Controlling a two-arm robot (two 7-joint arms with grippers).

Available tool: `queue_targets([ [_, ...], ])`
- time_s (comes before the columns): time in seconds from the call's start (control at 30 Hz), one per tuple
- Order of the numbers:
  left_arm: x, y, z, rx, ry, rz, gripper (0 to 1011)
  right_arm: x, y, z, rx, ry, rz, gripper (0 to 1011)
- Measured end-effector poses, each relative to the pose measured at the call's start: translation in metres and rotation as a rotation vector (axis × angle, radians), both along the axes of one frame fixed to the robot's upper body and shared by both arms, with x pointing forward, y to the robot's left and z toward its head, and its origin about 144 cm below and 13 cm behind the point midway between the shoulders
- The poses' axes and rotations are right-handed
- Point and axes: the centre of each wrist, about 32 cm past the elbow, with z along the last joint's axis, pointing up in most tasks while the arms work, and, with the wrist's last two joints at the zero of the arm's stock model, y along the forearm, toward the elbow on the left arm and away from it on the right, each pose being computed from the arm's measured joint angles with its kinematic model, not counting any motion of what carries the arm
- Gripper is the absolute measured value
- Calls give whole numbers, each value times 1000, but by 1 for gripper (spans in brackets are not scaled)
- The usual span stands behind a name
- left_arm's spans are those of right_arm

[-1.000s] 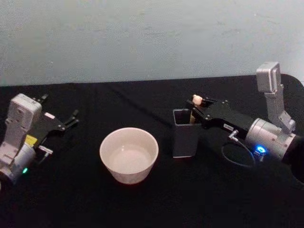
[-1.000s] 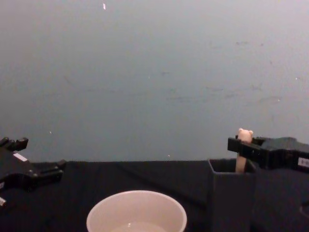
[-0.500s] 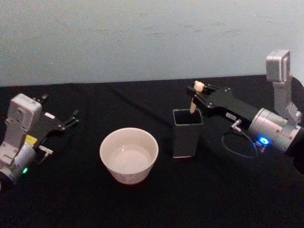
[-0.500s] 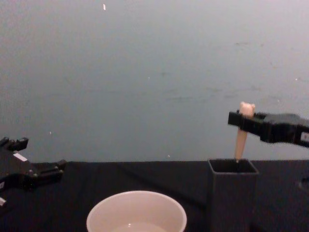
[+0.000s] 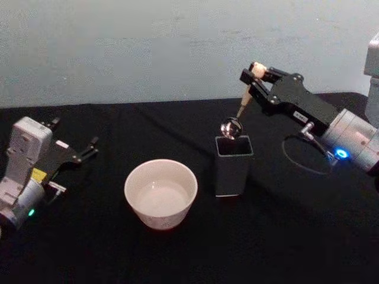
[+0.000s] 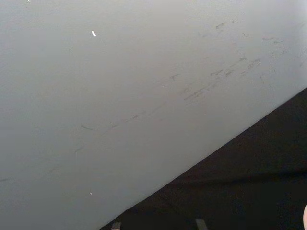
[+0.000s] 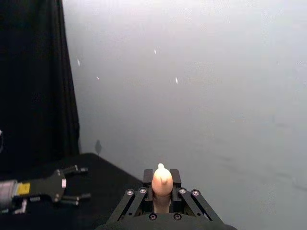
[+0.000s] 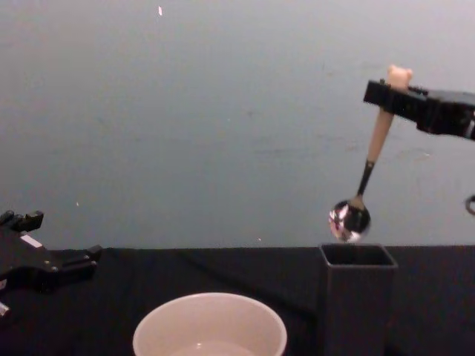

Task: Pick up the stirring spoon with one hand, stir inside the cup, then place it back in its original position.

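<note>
1. Clamps the stirring spoon just under its bear head in the right gripper, pinched shut, high over the tabletop's right half.
2. Hangs near upright, handle up, shiny bowl lowest and tilted slightly left, just above the holder's open mouth.
3. Calls, likely, for a carry leftward and then down to the cup, left of the holder near mid-tabletop.
4. Leaves the left gripper parked near the left edge, fingers spread, holding nothing.

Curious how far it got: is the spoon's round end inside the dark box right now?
No, the stirring spoon hangs with its bowl just above the dark holder.
</note>
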Motion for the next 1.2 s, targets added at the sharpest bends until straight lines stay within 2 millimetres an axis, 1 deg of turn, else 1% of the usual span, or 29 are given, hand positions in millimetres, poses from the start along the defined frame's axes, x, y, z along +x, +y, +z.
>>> queue_targets([
  [0.13, 0, 0, 0, 0, 0, 0, 1001, 4, 7, 4, 9, -26, 38, 200],
  [0.33, 0, 0, 0, 0, 0, 0, 1001, 8, 22, 1, 4, -27, 100, 200],
  [0.53, 0, 0, 0, 0, 0, 0, 1001, 12, 44, -6, 4, -21, 191, 200],
  [0.63, 0, 0, 0, 0, 0, 0, 1001, 14, 58, -14, 1, -23, 250, 200],
  [0.67, 0, 0, 0, 0, 0, 0, 1001, 14, 58, -14, 1, -23, 250, 200],
  [0.73, 0, 0, 0, 0, 0, 0, 1001, 16, 67, -22, -9, -27, 289, 200],
  [0.87, 0, 0, 0, 0, 0, 0, 1001, 19, 73, -29, -28, -33, 312, 200],
  [1.2, 0, 0, 0, 0, 0, 0, 1001, 30, 86, -56, -84, -20, 329, 200],
])
